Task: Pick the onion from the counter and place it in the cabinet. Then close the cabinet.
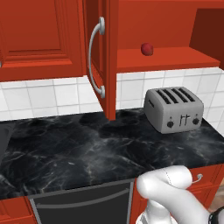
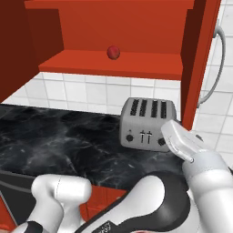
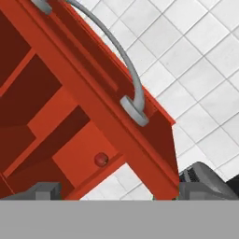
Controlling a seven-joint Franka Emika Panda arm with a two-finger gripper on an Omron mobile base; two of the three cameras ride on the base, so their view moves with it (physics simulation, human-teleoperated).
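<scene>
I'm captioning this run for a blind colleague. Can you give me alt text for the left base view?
A small dark red onion sits on the shelf of an open red wall cabinet, whose door swings out over a black marble counter. A silver toaster stands below the shelf.

Base views flank toaster [image 1: 174, 109], hand view tilted

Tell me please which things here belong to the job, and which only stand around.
Job:
onion, already on the cabinet shelf
cabinet, both doors open
right door, near the hand
gripper, open and empty
counter

Standing around:
toaster, on the counter
tiled wall
</scene>
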